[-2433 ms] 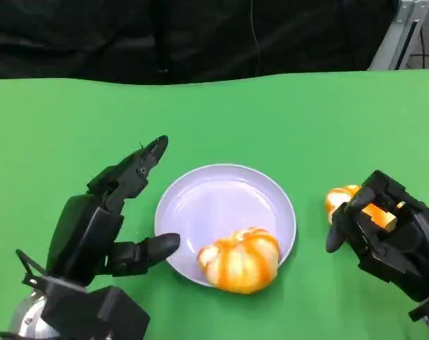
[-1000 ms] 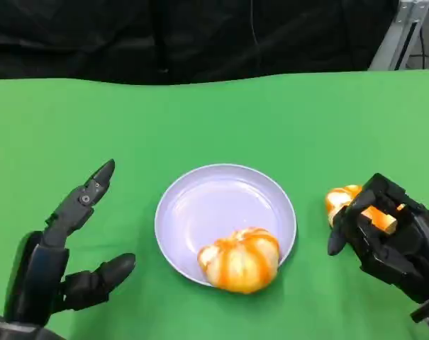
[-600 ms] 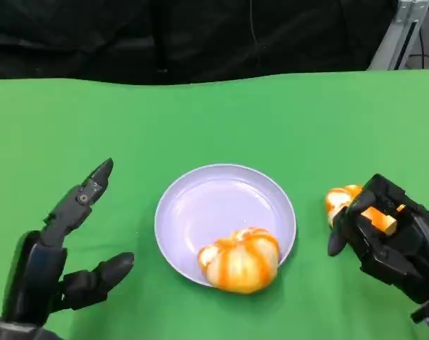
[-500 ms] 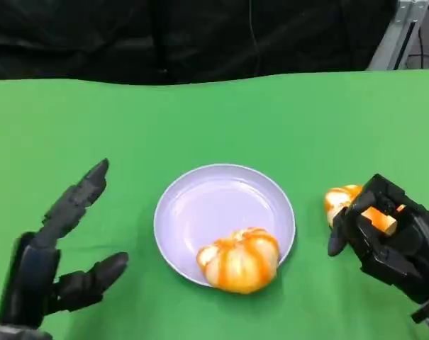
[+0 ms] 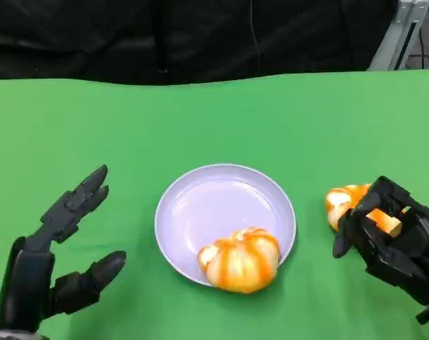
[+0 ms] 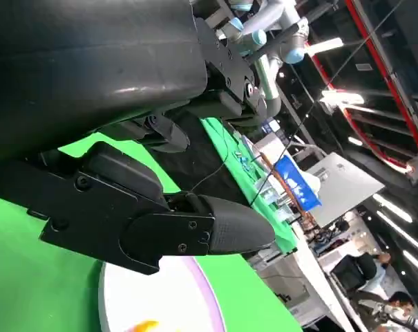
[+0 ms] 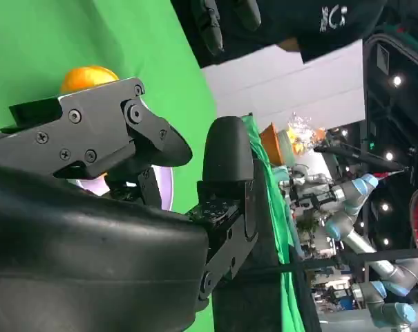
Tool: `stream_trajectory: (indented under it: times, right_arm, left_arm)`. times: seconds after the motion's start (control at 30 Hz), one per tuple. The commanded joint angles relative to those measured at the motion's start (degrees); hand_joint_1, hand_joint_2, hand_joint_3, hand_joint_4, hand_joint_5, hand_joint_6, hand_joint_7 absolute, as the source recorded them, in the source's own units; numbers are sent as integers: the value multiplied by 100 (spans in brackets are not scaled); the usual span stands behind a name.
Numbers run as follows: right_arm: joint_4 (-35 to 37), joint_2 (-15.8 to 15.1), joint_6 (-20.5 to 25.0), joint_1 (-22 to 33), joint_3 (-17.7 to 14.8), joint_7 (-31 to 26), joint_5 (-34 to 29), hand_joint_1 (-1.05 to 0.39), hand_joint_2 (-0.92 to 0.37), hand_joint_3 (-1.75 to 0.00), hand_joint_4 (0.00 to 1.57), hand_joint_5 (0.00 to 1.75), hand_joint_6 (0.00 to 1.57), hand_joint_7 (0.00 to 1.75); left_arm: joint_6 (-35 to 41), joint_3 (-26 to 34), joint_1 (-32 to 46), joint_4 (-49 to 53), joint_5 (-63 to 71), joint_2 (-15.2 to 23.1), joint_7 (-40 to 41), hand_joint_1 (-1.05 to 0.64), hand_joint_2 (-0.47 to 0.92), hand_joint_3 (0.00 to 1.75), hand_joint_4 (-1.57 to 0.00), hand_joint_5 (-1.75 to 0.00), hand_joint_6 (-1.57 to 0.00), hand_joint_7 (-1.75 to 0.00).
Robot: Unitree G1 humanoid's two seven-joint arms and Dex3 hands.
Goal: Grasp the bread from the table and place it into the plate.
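A: Where is the bread?

B: One bread roll (image 5: 240, 259) sits in the plate (image 5: 221, 200), on its near rim. A second bread roll (image 5: 343, 202) lies on the green surface (image 5: 200, 120), just right of the plate, below the right hand (image 5: 390, 241).

A: Does that hand hold it?

B: The right hand's fingers (image 5: 356, 228) curl in the air above the roll, so they do not grip it.

A: And the left hand (image 5: 51, 262)?

B: Spread wide, holding nothing, well left of the plate.

A: How should the grasp go?

B: I'd say close evenly around the roll's middle, gently since it looks soft, then lift clear of the rim before crossing to the bare far half.
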Motion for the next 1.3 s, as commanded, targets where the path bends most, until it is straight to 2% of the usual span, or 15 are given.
stream_trajectory:
  times: [0.03, 0.23, 0.27, 0.3, 0.43, 0.5, 0.6, 0.67, 0.9, 0.97, 1.13, 1.17, 1.2, 1.27, 1.3]
  right_arm:
    - [-7, -56, -66, -48, -47, 5, 46, -2, -80, -84, 59, 175, 52, 146]
    - [74, -71, -77, -99, -70, 66, 69, -2, -80, -84, 57, 175, 51, 145]
    - [77, -70, -76, -102, -73, 77, 75, -2, -80, -84, 57, 175, 51, 145]
    - [80, -70, -75, -103, -75, 86, 80, -2, -80, -84, 57, 175, 51, 145]
    - [70, -63, -86, -95, -73, 65, 55, -2, -81, -83, 57, 175, 51, 144]
    - [52, -56, -102, -80, -63, 24, 19, -3, -80, -83, 57, 175, 51, 144]
    - [52, -54, -108, -76, -63, 20, 18, -3, -80, -83, 58, 175, 52, 144]
    - [57, -52, -110, -75, -66, 26, 27, -3, -80, -83, 58, 175, 52, 144]
    - [59, -55, -129, -77, -64, 29, 21, -3, -80, -82, 58, 175, 52, 144]
    - [43, -57, -112, -81, -59, 0, 11, -3, -80, -83, 58, 175, 52, 144]
    - [63, -64, -91, -99, -66, 20, 37, -2, -80, -84, 58, 175, 52, 144]
    - [74, -68, -89, -107, -68, 25, 40, -1, -81, -84, 58, 175, 53, 144]
    - [86, -69, -82, -115, -73, 42, 55, -1, -81, -84, 58, 175, 53, 144]
    - [96, -68, -76, -121, -78, 60, 73, -1, -81, -84, 58, 175, 53, 143]
    - [98, -67, -76, -122, -79, 64, 77, -1, -81, -84, 58, 175, 53, 143]
  left_arm:
    - [-66, 107, 20, 20, 6, 21, -60, -75, 92, 42, -57, -1, -44, -1]
    - [-21, 39, 13, -52, -59, -40, -189, -71, 92, 37, -57, -1, -45, -1]
    - [-9, 24, 25, -79, -69, -57, -208, -57, 92, 29, -59, -1, -50, -2]
    - [-1, 16, 33, -98, -78, -69, -224, -52, 92, 26, -60, -1, -51, -2]
    - [9, 5, 67, -150, -137, -113, -330, -47, 92, 23, -61, -1, -52, -2]
    - [13, -25, 100, -194, -200, -140, -412, -25, 92, 22, -65, -2, -61, -5]
    - [-7, -17, 104, -207, -172, -154, -476, -20, 92, 21, -66, -2, -64, -5]
    - [-41, -15, 97, -199, -108, -154, -499, -11, 92, 25, -71, -2, -76, -6]
    - [-36, 32, 67, -143, 30, -172, -458, -7, 92, 31, -76, -3, -89, -6]
    - [-47, 47, 33, -95, 58, -167, -442, -1, 92, 38, -83, -3, -98, -5]
    - [-82, 83, -25, -26, 89, -176, -397, 0, 92, 44, -90, -5, -104, -5]
    - [-104, 100, -50, 0, 104, -184, -371, -2, 92, 46, -103, -12, -114, -11]
    - [-126, 94, -70, 25, 7, -203, -405, -2, 92, 47, -107, -18, -117, -16]
    - [-150, 80, -85, 52, -122, -224, -463, -2, 92, 48, -94, -60, -100, -61]
    - [-157, 75, -88, 60, -153, -227, -480, -2, 92, 48, -87, -76, -92, -78]
